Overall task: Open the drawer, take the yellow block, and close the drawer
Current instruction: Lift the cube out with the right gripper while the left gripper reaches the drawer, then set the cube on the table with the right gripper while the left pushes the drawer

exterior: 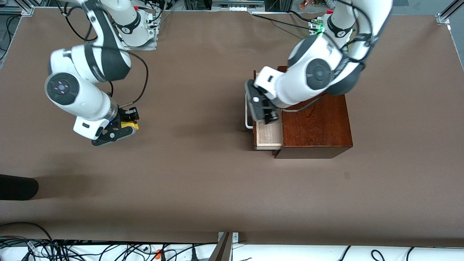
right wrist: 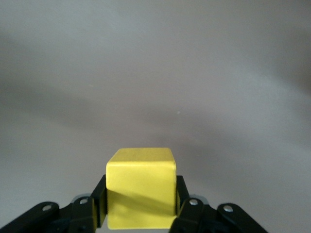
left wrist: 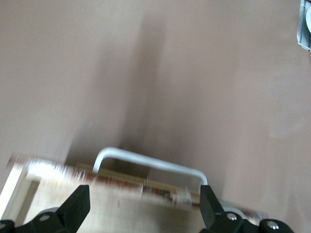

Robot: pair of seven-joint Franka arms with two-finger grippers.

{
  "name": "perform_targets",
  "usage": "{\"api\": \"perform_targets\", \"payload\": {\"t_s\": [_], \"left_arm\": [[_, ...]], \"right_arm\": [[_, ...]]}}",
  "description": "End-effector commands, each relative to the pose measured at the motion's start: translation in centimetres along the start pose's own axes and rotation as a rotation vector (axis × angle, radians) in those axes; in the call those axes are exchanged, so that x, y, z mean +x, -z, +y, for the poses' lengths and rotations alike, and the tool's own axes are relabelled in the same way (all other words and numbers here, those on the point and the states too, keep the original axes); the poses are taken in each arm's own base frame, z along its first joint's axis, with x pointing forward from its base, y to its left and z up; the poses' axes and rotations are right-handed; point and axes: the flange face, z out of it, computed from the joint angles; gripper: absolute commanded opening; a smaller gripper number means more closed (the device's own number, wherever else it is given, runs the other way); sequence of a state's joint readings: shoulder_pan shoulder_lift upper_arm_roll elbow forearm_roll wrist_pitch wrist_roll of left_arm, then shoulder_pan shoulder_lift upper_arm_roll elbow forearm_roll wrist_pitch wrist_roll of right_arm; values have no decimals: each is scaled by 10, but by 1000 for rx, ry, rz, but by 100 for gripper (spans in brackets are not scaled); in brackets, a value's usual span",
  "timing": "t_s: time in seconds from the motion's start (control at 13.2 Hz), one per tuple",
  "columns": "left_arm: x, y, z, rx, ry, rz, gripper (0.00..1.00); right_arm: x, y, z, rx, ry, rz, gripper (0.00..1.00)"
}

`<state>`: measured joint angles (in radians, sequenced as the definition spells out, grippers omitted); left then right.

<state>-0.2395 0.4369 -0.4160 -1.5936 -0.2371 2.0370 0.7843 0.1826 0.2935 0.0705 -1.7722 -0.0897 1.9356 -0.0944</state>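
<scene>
The yellow block [right wrist: 141,187] sits clamped between the right gripper [exterior: 127,123]'s fingers [right wrist: 187,206] over bare counter [exterior: 203,188] toward the right arm's end — small, rigid, likely light, flat faces suiting a squeeze. The drawer [exterior: 268,136] stands pulled out; its white handle [left wrist: 150,162] looks stiff, best taken mid-bar. The left gripper [left wrist: 143,213] hangs over it, fingers spread wide, holding nothing.

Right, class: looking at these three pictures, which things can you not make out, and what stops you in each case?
- Pale interior of the dark wooden drawer: front view, mostly covered by the left gripper.
- Drawer front edge: left wrist view, smeared by blur near the white U-shaped handle.
- Underside of the small yellow block: right wrist view, cut off by the right gripper.
</scene>
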Motion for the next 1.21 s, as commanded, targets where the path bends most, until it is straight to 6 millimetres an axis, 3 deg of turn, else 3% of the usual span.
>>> {"api": "perform_targets", "payload": {"t_s": [0.0,0.15,0.38,0.61,0.91,1.06,1.14], "left_arm": [[51,-28,28,98,-189,-28,100],[47,-55,25,144,-260,-123,100],[53,-100,42,151,-348,-219,100],[49,-121,42,160,-385,-271,100],[34,-142,42,158,-417,-344,100],[25,-144,39,151,-417,-391,100],[20,-143,35,145,-409,-413,100]], "right_arm": [[-16,-35,4,-18,-20,-2,10],[-27,-74,17,-10,-57,34,9],[-44,-125,32,-3,-162,38,9],[-46,-164,41,3,-205,29,9],[-47,-181,53,13,-326,23,10],[-48,-186,56,24,-348,16,23],[-49,-190,58,30,-351,9,34]]}}
